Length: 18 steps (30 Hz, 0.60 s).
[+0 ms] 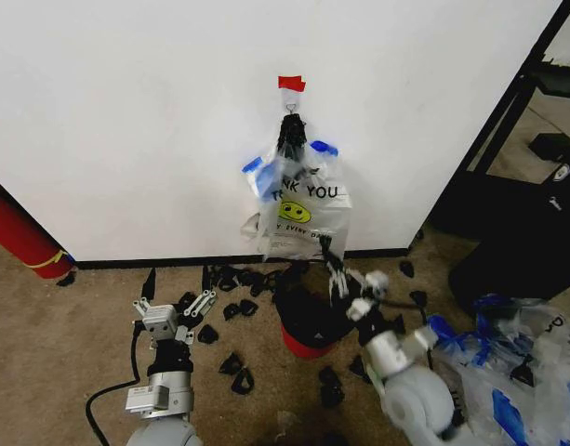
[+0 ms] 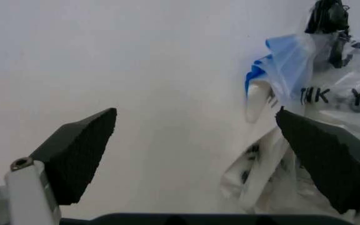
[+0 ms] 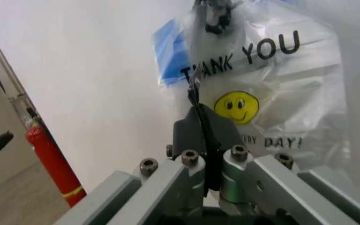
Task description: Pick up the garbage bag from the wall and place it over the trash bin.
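Note:
The garbage bag [image 1: 301,209] hangs from a metal hook [image 1: 291,111] under a piece of red tape [image 1: 291,84] on the white wall [image 1: 126,111]. In the right wrist view its "THANK YOU" lettering and yellow smiley face the camera on the garbage bag [image 3: 273,93]. My right gripper [image 1: 334,267] is raised to the bag's lower right corner, its fingers [image 3: 200,126] shut together; I cannot tell whether they touch the plastic. The trash bin [image 1: 308,346] stands on the floor below the bag. My left gripper [image 1: 178,309] is raised at the left and open, its pads [image 2: 80,150] wide apart, the garbage bag [image 2: 330,89] off to one side.
Several small black scraps [image 1: 236,367] litter the carpet around the bin. A long red cylinder with a yellow band [image 1: 19,237] leans at the far left. A pile of plastic bags [image 1: 512,358] lies at the right, behind it a black frame [image 1: 508,111].

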Available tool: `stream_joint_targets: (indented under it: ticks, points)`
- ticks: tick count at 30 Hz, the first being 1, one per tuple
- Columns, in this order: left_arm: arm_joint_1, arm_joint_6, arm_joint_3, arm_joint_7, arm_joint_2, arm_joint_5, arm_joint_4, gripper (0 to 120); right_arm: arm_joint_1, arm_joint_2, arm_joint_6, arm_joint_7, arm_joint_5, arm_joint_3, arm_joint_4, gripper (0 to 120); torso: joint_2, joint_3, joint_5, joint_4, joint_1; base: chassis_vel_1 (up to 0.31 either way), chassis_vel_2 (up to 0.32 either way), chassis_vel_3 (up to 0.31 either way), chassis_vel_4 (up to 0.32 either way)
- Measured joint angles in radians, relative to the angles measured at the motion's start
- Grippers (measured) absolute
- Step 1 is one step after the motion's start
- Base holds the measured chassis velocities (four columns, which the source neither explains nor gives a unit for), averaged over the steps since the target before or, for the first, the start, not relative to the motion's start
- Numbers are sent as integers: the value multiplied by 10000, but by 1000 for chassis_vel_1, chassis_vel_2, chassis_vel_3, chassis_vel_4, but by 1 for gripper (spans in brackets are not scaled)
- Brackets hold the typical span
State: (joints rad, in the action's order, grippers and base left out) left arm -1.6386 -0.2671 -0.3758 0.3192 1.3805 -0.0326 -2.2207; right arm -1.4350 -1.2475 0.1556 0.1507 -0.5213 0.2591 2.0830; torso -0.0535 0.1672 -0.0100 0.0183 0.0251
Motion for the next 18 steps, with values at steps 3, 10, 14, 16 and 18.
stream_joint_targets:
  ticks: [3,10,14,16,18]
  points:
    - [40,-3,12,0,-53,-29,0,99,80,-110,-10,-126,-10,25,4,0,0,0,0,0,0,0,0,0,0]
    - [-43,-3,18,0,-94,-28,-111,99,1536,-161,-987,-1046,-1849,-79,-231,0,1,1,0,-2,0,0,0,0,0]
    - [-126,-4,-93,-1,-72,-20,-215,99,3062,-406,-1645,-1737,-3738,-504,-828,15,2,2,0,-4,1,0,0,0,0]
    - [-145,-4,-116,-2,-63,-18,-241,99,3362,-498,-1748,-1866,-4110,-597,-965,18,3,2,0,-4,2,0,0,0,0]
    - [-202,-4,-163,-2,-38,0,-271,99,3992,-774,-1924,-2158,-4804,-778,-1322,27,3,2,0,-3,2,0,0,0,0]
